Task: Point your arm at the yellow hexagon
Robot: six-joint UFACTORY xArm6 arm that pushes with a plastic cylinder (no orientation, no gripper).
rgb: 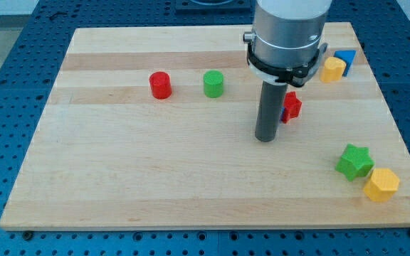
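The yellow hexagon (381, 184) lies near the board's lower right corner, touching the green star (354, 161) at its upper left. My tip (265, 138) rests on the board near the middle, well to the left of and above the hexagon. A red block (292, 106) sits just right of the rod, partly hidden by it. The rod hangs from the grey arm body (288, 32) at the view's top.
A red cylinder (160, 84) and a green cylinder (213, 83) stand at the upper left of the tip. A yellow block (332, 69) and a blue block (345, 59) sit at the upper right. The wooden board (119, 178) ends near the hexagon.
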